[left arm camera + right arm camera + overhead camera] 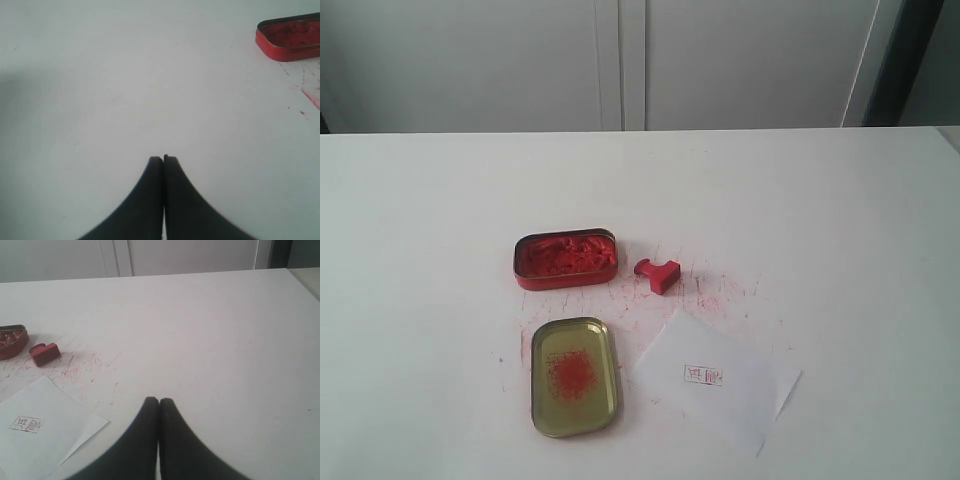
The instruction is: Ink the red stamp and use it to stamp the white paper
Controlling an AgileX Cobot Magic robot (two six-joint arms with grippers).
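Observation:
The small red stamp (658, 274) (44, 353) lies on its side on the white table, just right of the red ink tin (565, 259) (290, 37) (12, 341). The white paper (717, 379) (37, 432) lies nearer the front, bearing a small red stamp mark (704, 376) (26, 424). My left gripper (163, 159) is shut with nothing in it, over bare table well away from the tin. My right gripper (159, 400) is shut and empty, beside the paper's corner. Neither gripper shows in the exterior view.
A gold-coloured tin lid (574, 376) with a red smudge lies in front of the ink tin, left of the paper. Red ink streaks (705, 290) mark the table around the stamp. White cabinet doors (620, 60) stand behind the table.

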